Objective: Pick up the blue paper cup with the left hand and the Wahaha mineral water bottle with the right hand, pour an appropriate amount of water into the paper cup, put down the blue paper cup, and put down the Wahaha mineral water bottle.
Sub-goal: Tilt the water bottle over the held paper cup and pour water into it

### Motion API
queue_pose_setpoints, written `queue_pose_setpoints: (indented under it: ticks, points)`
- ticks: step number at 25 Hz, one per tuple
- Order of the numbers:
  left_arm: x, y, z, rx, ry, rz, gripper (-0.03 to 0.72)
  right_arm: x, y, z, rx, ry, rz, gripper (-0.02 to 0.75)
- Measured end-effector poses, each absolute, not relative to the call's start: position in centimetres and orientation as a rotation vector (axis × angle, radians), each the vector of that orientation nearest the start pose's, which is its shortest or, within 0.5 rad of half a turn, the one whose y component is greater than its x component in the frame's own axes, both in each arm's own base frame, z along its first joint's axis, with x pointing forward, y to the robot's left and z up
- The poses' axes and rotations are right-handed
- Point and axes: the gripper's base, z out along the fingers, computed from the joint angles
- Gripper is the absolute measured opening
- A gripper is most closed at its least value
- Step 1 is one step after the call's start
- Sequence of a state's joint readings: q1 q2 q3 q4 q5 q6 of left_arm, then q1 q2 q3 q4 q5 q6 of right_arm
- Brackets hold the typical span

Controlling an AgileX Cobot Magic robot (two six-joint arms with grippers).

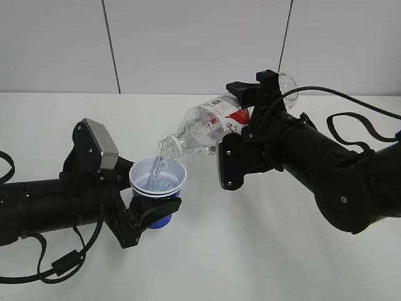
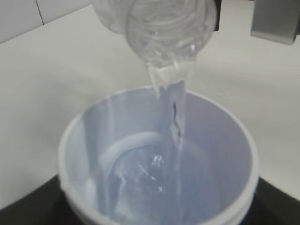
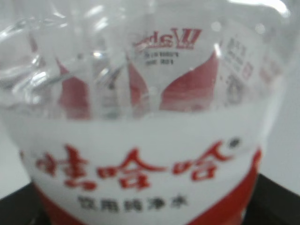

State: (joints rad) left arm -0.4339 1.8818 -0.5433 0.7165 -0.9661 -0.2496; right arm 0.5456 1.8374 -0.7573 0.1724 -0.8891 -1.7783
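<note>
My left gripper [image 1: 153,210] is shut on the blue paper cup [image 1: 158,179] and holds it upright above the table at centre left. My right gripper [image 1: 247,122] is shut on the Wahaha mineral water bottle [image 1: 207,128], which is tipped with its open mouth down-left over the cup. A stream of water [image 1: 156,168] runs from the mouth into the cup. In the left wrist view the cup's white inside [image 2: 117,154] holds water, and the stream [image 2: 176,117] falls from the bottle mouth [image 2: 164,28] above. The right wrist view is filled by the bottle's red-and-white label [image 3: 140,154].
The white table [image 1: 250,251] lies under both arms, with a pale panelled wall behind. Black cables [image 1: 351,119] trail from the left arm [image 1: 56,263] and loop over the right arm.
</note>
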Motion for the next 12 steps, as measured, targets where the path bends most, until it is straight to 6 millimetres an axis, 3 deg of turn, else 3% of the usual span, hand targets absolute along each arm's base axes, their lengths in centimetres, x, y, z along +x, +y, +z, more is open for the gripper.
queue_pose_setpoints:
  ticks: [12]
  points:
    - [24.51,-16.73,11.71,0.968,1.743,-0.707,0.539,31.12,17.47,17.76,-1.494,0.928,-0.900,0.496]
